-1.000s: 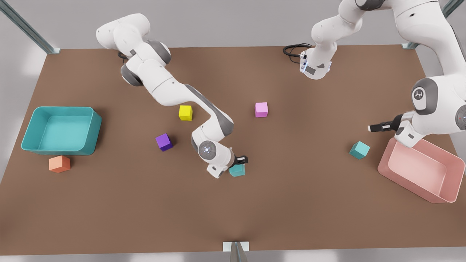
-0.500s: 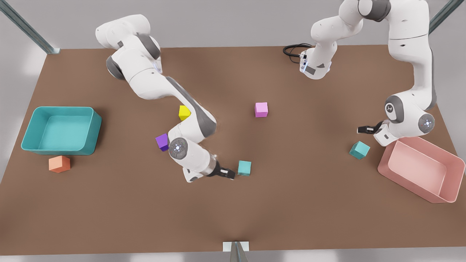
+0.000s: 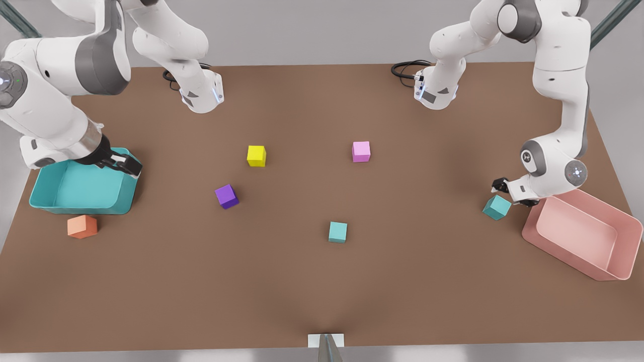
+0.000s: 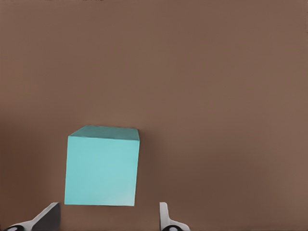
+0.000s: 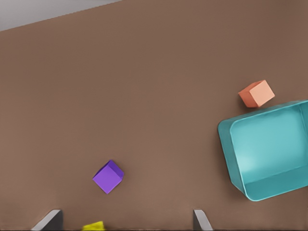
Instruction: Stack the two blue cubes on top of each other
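Since before, our right gripper [image 3: 132, 166] had retreated over the bin [image 3: 75, 207], jaws open, while our left gripper [image 3: 512, 195], jaws spread, neared the skewed cube [image 3: 497, 207] and risked nudging it aside.

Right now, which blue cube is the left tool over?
The blue cube by the pink bin, at the front view's right; the left tool hovers open above it. The other blue cube sits alone mid-table.

right tool [image 3: 128, 163] retreated; left tool [image 3: 510, 193] neared cube [image 3: 497, 207]

Matt brown table [image 3: 322, 281], smooth and even. The two blue cubes [image 3: 337, 232] [image 3: 496, 207] look matt plastic; the arms' [image 3: 561, 75] white shells are glossy.
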